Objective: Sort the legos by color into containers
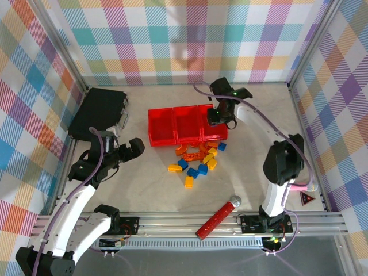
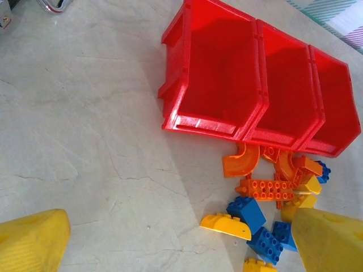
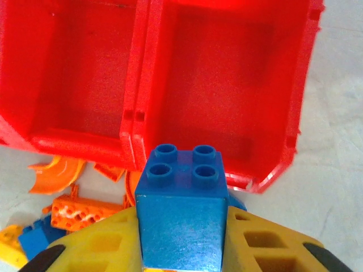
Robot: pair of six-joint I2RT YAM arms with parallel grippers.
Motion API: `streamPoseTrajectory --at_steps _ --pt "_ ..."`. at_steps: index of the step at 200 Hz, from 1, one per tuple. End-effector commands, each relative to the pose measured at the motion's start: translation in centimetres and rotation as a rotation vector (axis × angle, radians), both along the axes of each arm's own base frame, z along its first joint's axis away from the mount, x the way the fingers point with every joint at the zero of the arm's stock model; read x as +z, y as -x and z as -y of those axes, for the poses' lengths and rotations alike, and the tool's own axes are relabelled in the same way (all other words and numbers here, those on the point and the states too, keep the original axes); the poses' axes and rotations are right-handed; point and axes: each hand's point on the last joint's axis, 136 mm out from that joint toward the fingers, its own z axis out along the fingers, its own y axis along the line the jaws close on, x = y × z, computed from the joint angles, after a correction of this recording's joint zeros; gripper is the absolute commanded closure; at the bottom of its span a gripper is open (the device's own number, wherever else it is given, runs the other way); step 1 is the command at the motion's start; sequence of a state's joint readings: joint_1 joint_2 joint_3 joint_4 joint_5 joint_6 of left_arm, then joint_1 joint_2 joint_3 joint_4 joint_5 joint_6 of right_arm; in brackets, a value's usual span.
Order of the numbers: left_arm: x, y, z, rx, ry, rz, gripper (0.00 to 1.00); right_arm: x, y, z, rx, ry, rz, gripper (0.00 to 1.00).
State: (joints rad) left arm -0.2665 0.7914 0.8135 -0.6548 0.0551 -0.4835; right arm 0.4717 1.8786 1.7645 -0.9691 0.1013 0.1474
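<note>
Over the right-hand end of three joined bright red plastic bins (image 1: 172,126), the right gripper (image 3: 181,241) is clamped on a small blue four-stud plastic brick (image 3: 182,192). The left gripper (image 2: 176,243) hangs with its jaws wide apart. Loose orange, yellow and blue bricks (image 1: 198,162) lie on the pale marbled tabletop (image 1: 144,184) just in front of the bins. Pastel plaid walls (image 1: 172,34) surround the table. The red triangular sticker (image 1: 306,199) is too small to read.
</note>
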Motion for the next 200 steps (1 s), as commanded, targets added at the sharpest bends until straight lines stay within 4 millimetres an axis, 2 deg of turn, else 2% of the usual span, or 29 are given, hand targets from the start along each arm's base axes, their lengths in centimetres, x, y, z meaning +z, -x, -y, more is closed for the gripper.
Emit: streamPoseTrajectory --at_steps 1,27,56,119,168,200 --pt "-0.1 0.9 0.1 -0.002 0.01 -0.011 0.0 -0.7 -0.7 -0.8 0.033 0.017 -0.033 0.68" --pt "-0.8 1.1 -0.5 0.039 0.009 -0.039 0.0 -2.2 -1.9 -1.1 0.037 0.036 -0.051 0.68" --pt "-1.4 1.0 0.0 0.04 0.04 -0.061 0.0 -4.0 -2.5 -0.9 0.03 0.053 -0.083 0.68" --pt "-2.2 1.0 0.5 0.031 0.069 -0.061 0.0 -6.5 -3.7 -1.3 0.031 0.04 -0.108 0.67" --pt "-2.5 1.4 0.2 0.037 0.052 -0.068 0.0 -7.1 -4.3 -1.4 0.027 0.035 -0.114 0.6" --pt "-2.5 1.7 0.2 0.029 0.048 -0.07 0.0 -6.4 -4.4 -1.5 0.025 0.025 -0.106 0.55"
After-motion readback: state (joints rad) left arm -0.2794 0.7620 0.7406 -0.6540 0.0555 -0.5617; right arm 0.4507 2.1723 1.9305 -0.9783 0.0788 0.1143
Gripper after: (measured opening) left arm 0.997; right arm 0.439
